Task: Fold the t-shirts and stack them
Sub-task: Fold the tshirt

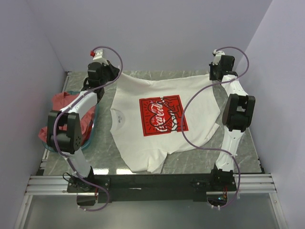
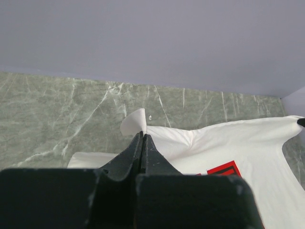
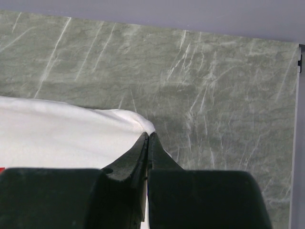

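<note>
The white t-shirt (image 1: 143, 143) with the red Coca-Cola print lies spread on the green marbled table, one side edge stretched along the far side. At the far left corner of that edge, my left gripper (image 1: 114, 76) is shut on the cloth. In the left wrist view its tips (image 2: 142, 135) pinch a small white fold of the shirt (image 2: 228, 143). My right gripper (image 1: 213, 78) is shut on the far right corner, where its tips (image 3: 148, 135) clamp the white cloth (image 3: 62, 129). The salmon-red t-shirt (image 1: 62, 107) lies crumpled in a basket at the left.
The teal plastic basket (image 1: 93, 125) stands at the table's left edge, under my left arm. Purple-grey walls close the table at the back and on both sides. A black and aluminium rail (image 1: 152, 181) runs along the near edge.
</note>
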Available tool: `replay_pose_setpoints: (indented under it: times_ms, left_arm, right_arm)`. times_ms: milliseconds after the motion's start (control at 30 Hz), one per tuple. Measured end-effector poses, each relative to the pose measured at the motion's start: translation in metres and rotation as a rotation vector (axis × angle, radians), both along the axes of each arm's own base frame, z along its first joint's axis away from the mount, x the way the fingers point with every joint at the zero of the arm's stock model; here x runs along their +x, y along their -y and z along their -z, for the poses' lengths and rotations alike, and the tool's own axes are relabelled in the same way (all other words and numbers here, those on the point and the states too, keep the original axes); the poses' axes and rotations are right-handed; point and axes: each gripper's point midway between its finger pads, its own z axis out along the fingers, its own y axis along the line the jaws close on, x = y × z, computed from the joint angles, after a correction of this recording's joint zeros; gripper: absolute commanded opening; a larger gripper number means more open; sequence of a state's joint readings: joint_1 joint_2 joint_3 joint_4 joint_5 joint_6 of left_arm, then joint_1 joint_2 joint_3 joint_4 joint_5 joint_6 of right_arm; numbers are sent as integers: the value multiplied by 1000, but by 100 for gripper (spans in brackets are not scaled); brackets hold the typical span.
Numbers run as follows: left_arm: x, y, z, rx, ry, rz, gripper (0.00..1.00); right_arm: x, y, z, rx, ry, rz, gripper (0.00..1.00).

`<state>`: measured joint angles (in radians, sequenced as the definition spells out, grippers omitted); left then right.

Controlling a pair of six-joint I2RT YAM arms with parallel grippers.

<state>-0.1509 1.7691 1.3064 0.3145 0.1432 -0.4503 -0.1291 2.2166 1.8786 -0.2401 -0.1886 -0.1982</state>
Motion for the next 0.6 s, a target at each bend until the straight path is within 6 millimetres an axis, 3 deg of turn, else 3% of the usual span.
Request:
replay_pose_setpoints:
  times_ms: [600]
  left_arm:
    - [-19,2,-5,-19,0,24,0]
  right_arm:
    - [-1,2,1,-8,-8,12,0]
